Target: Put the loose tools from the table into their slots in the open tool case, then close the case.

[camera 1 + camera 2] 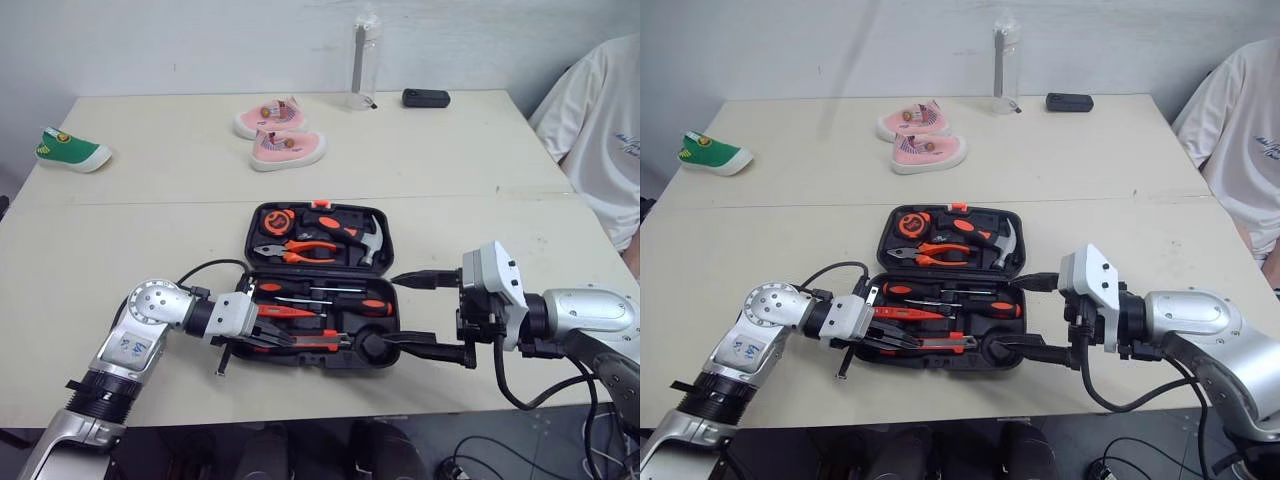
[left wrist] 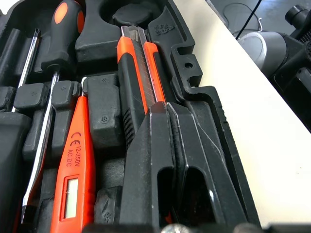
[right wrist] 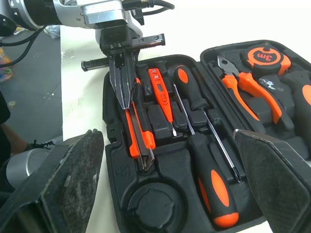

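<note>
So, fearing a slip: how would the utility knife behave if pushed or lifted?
Probably stiff: the utility knife looks like a rigid bar. Flat-sided, so unlikely to roll. Its smooth casing might slide under the left gripper.

A pair of small pink shoes (image 1: 278,135) sat side by side, and a clear water bottle (image 1: 364,62) stood upright beyond them, a small black device (image 1: 426,97) near it. Far to the left lay a single green shoe (image 1: 72,151). A person in a white T-shirt (image 1: 605,125) was at the right edge.
</note>
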